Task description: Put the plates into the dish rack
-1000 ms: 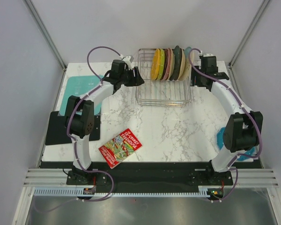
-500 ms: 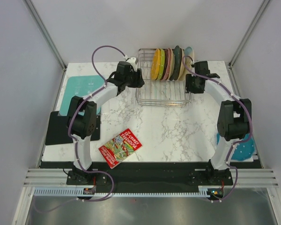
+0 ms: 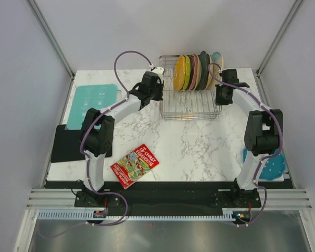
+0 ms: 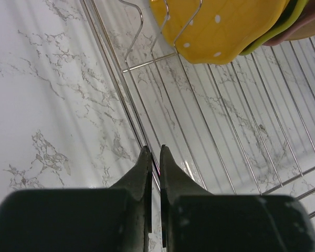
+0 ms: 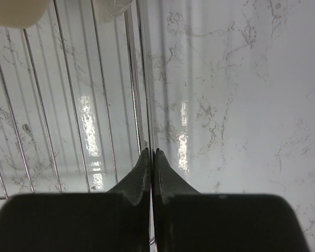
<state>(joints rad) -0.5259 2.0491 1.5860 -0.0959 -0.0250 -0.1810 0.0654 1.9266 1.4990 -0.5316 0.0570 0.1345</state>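
Observation:
The silver wire dish rack [image 3: 191, 107] stands at the back of the table. Several plates stand upright in its slots, among them an orange one [image 3: 180, 72], a lime green one [image 3: 187, 73] and a pink one [image 3: 194, 71]. My left gripper [image 3: 158, 92] is shut on the rack's left rim wire. In the left wrist view its tips [image 4: 154, 149] pinch that wire, below the orange plate [image 4: 220, 23]. My right gripper [image 3: 219, 97] is shut on the rack's right rim wire [image 5: 143, 105], its tips [image 5: 151, 151] closed around it. A blue plate [image 3: 273, 169] lies flat at the front right.
A teal rectangular board [image 3: 94, 100] lies at the back left, with a black mat [image 3: 68, 144] in front of it. A red booklet [image 3: 135, 165] lies near the front edge. White walls close in the table on both sides.
Both grippers have closed onto the rack's side wires. The rack and its plates have shifted a little to the right, with both arms.

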